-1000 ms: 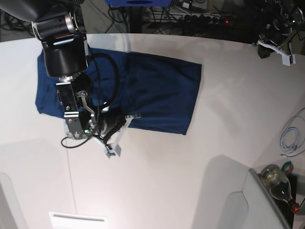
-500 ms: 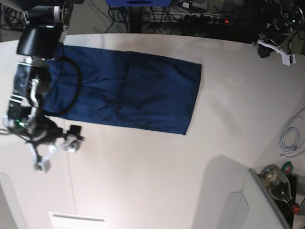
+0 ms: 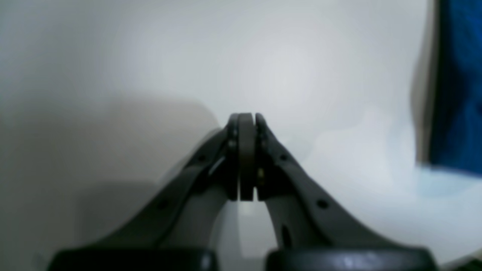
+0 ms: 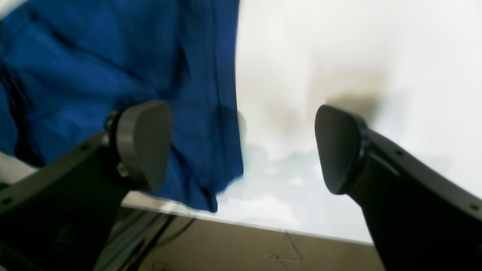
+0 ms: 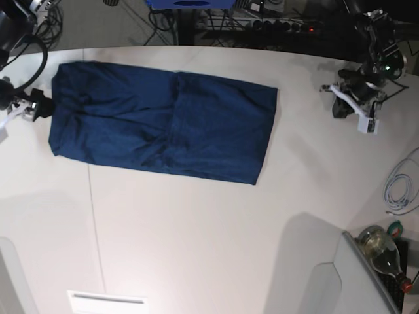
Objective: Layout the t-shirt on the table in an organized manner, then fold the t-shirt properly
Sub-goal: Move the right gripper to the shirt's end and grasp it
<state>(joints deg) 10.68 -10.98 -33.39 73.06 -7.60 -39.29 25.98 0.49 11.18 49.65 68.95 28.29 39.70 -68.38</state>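
The dark navy t-shirt (image 5: 163, 121) lies flat on the white table (image 5: 209, 242) as a long folded rectangle, running from the far left to the middle. My right gripper (image 5: 13, 114) is at the shirt's left end, near the table's left edge. In the right wrist view it (image 4: 241, 146) stands open and empty, one pad (image 4: 145, 143) over the t-shirt (image 4: 113, 75) and the other over bare table. My left gripper (image 5: 357, 108) hovers to the right of the shirt, apart from it. In the left wrist view it (image 3: 246, 116) is shut on nothing, with the t-shirt (image 3: 459, 86) at the frame's right edge.
A thin dark seam (image 5: 93, 222) crosses the table. A white cable (image 5: 399, 190) coils at the right edge, with a glass bottle (image 5: 383, 252) and a grey box (image 5: 340, 281) in the front right corner. A white label (image 5: 108, 302) sits near the front edge.
My right arm has left the shirt's front edge, swung to the table's far left and opened its gripper. The left arm has come down and inward toward the shirt's right end.
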